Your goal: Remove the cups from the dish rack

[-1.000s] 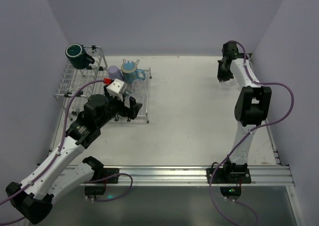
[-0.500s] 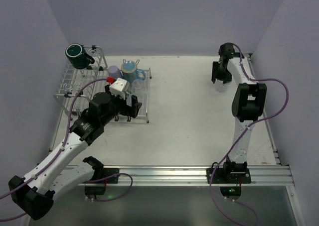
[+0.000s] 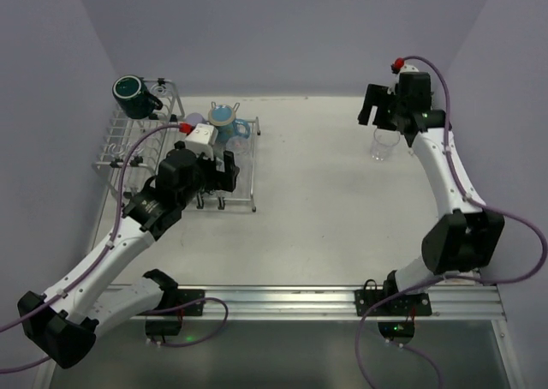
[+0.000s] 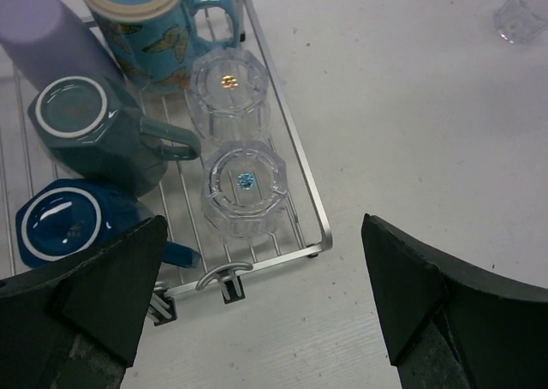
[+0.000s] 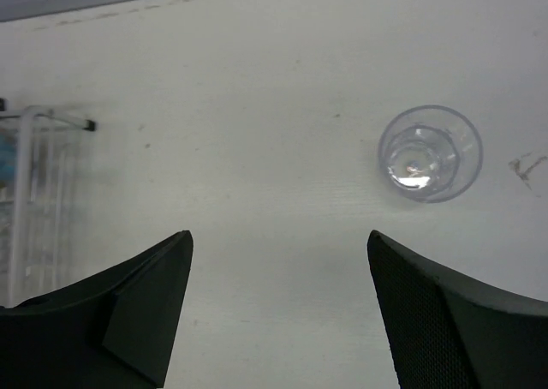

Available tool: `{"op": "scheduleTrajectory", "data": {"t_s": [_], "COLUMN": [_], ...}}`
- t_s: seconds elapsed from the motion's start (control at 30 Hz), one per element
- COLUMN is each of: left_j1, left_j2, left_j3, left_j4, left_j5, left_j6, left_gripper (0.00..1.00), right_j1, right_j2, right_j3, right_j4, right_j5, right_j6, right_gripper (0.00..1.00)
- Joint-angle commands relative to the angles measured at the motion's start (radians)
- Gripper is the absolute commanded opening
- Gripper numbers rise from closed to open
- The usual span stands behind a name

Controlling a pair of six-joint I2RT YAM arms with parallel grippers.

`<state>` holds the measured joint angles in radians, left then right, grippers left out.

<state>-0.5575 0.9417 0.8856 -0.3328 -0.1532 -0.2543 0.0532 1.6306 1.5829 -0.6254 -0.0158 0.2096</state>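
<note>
The silver dish rack [image 3: 120, 145] stands at the table's far left, and its near corner [image 4: 301, 202] shows in the left wrist view. On its grid lie a lavender cup [image 4: 47, 38], a light blue butterfly mug [image 4: 141, 25], a teal mug [image 4: 90, 136], a blue cup [image 4: 60, 226] and two upturned clear ribbed glasses [image 4: 229, 93] [image 4: 244, 188]. A dark teal mug [image 3: 131, 96] sits on the taller side section. My left gripper [image 4: 265, 273] hovers open over the rack's near corner. One clear glass [image 5: 430, 153] stands upright on the table, apart from my open right gripper [image 5: 278, 260].
The rack's far corner [image 5: 38, 132] shows at the left of the right wrist view. The placed glass [image 3: 383, 145] stands at the far right, near the side wall. White tabletop [image 3: 325, 200] lies between the rack and that glass.
My right gripper has opened, let go of the clear glass on the table and lifted away from it. The left arm has edged forward along the rack.
</note>
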Motion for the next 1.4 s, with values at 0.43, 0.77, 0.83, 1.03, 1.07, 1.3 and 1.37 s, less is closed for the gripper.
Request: {"op": "scheduleTrajectory", "data": {"t_s": [0.43,0.77,0.83,1.03,1.07,1.3,1.37], "left_j1": [0.056,0.511,0.557,0.619,0.633,0.668,0.668], "left_j2": [0.181,0.451,0.500,0.641,0.651,0.741,0.755], "left_j3": [0.576,0.895,0.953,1.096,1.098,1.144,1.142], "left_j4": [-0.120,-0.262,-0.285,-0.407,-0.408,-0.459,-0.463], "left_j5": [-0.678,-0.298,-0.229,-0.174,-0.160,-0.077,-0.075], "left_j6": [0.089,-0.085,-0.094,-0.063,-0.065,-0.048,-0.046], "left_gripper": [1.00,1.00,1.00,1.00,1.00,1.00,1.00], "right_j1": [0.260,0.260,0.261,0.284,0.287,0.307,0.319], "right_j2": [-0.324,-0.337,-0.333,-0.307,-0.304,-0.295,-0.287], "right_j3": [-0.462,-0.482,-0.478,-0.457,-0.455,-0.446,-0.436], "right_j4": [0.546,0.567,0.572,0.543,0.541,0.533,0.518], "right_j5": [-0.352,-0.426,-0.456,-0.467,-0.469,-0.474,-0.470], "right_j6": [0.186,0.180,0.185,0.163,0.163,0.148,0.136], "right_gripper": [0.87,0.95,0.95,0.95,0.95,0.95,0.95]}}
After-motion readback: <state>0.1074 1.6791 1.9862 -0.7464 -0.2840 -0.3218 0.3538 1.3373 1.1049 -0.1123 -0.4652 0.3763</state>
